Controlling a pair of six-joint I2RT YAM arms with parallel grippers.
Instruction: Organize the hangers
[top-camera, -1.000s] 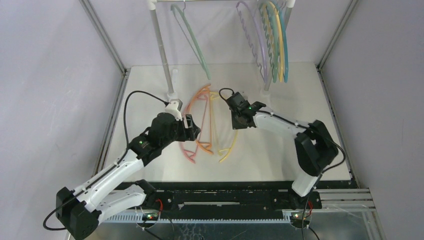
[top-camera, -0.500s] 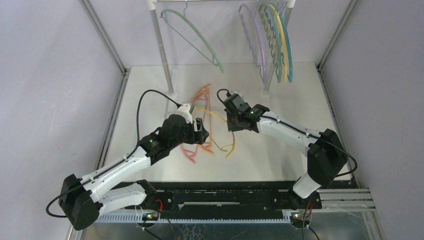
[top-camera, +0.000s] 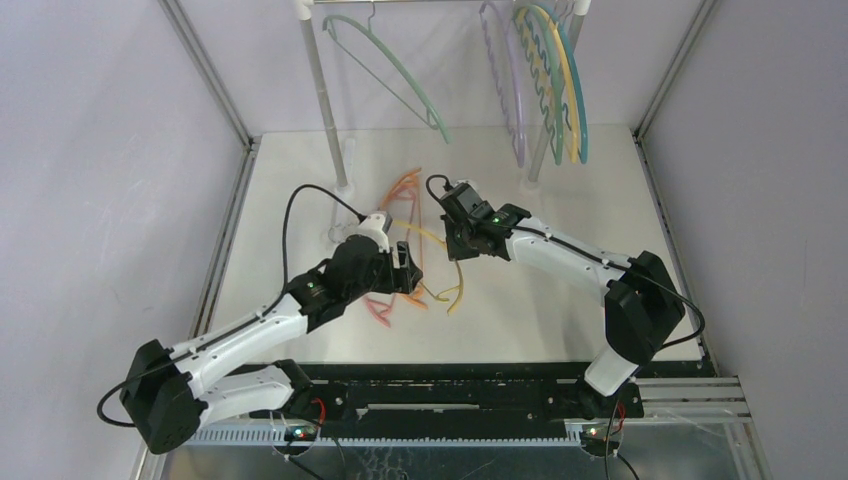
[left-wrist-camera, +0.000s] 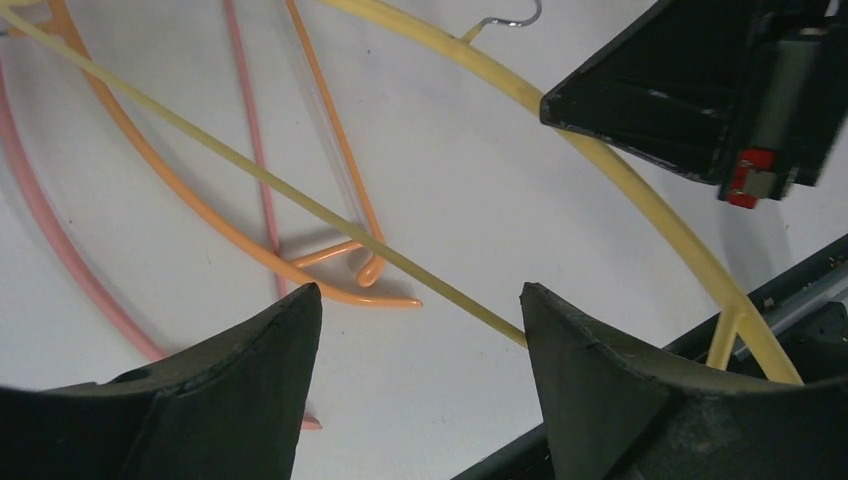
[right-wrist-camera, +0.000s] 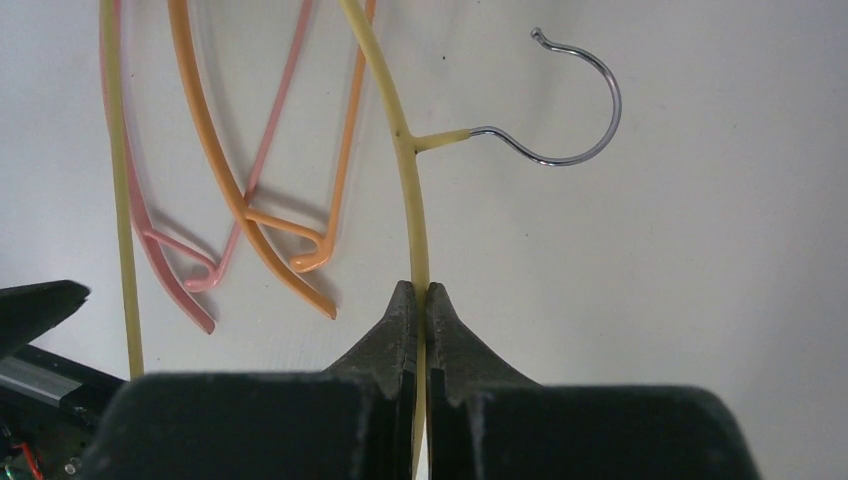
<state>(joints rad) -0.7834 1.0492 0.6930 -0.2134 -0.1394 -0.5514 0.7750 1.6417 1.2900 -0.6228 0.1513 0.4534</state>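
Left claw (left-wrist-camera: 420, 300), spread wide, has moved nearer the right claw (right-wrist-camera: 420, 295) pinching the yellow hanger (right-wrist-camera: 404, 137).

White tabletop (top-camera: 560, 310), matte, lies beneath both tools. Rail frame (top-camera: 322, 100) with white uprights: one stands beyond the left tool (top-camera: 408, 262), the other upright (top-camera: 533, 178) beyond and to the right of the right tool (top-camera: 457, 250). Grey walls (top-camera: 100, 200) on either side. Black strip (top-camera: 460, 385) along the tabletop edge on the near side of both tools.

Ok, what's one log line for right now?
right hand: shut on yellow hanger | left hand: open over its bar | orange hanger, pink hanger: lying flat
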